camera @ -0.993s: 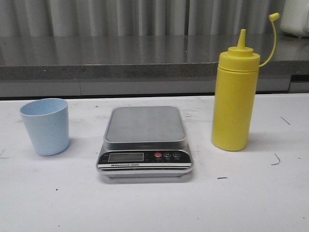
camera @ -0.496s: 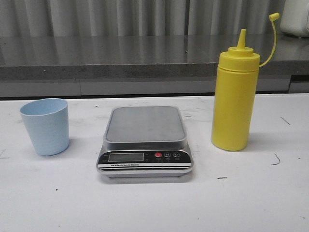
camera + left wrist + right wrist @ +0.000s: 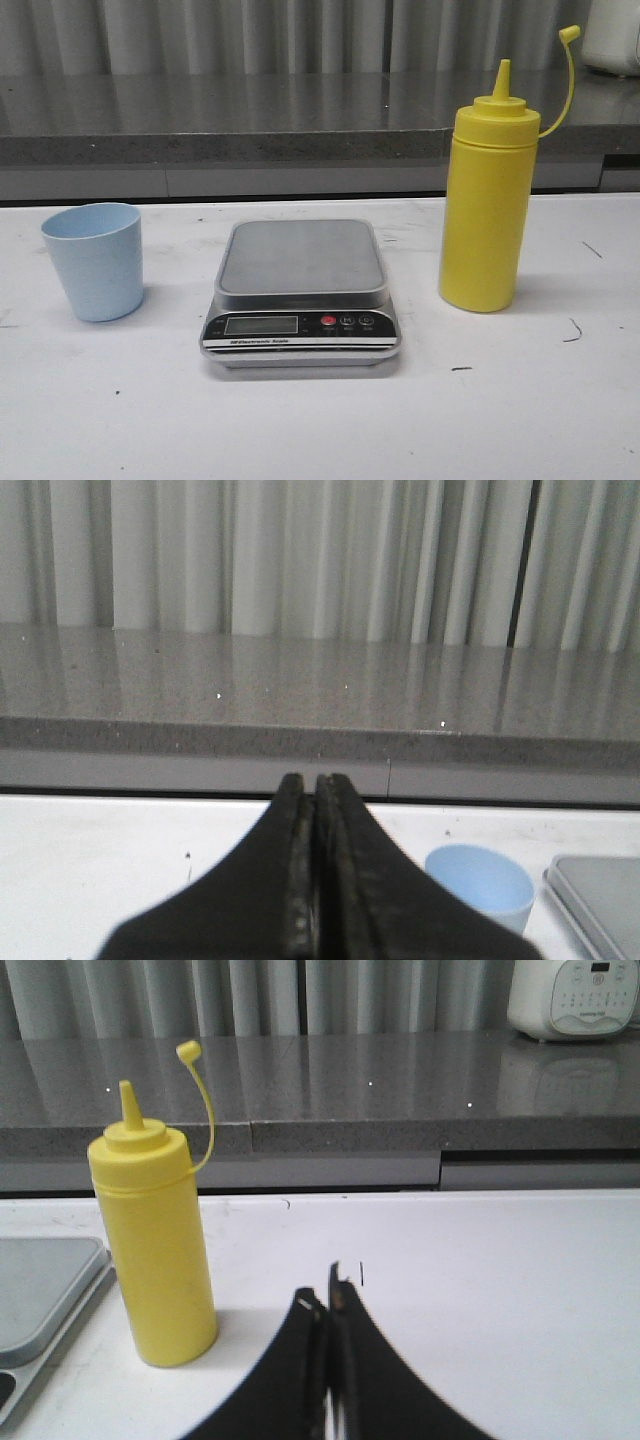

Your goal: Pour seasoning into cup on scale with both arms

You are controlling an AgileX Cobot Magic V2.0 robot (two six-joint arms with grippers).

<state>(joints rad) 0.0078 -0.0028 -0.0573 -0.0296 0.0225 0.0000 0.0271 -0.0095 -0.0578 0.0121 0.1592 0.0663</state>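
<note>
The yellow seasoning bottle [image 3: 485, 205] stands upright on the white table, right of the scale, its cap hanging open on its tether. It also shows in the right wrist view [image 3: 155, 1245]. The light blue cup [image 3: 95, 260] stands on the table left of the scale, not on it; it also shows in the left wrist view [image 3: 480, 885]. The silver-grey scale [image 3: 300, 290] sits in the middle with nothing on its platform. My left gripper [image 3: 312, 785] is shut and empty, short of the cup. My right gripper [image 3: 325, 1300] is shut and empty, beside the bottle. Neither arm shows in the front view.
A grey stone counter [image 3: 250, 120] runs along the back behind the table, with pale curtains above it. A white appliance [image 3: 580, 995] stands on the counter at the far right. The scale's corner shows in the left wrist view [image 3: 600, 900].
</note>
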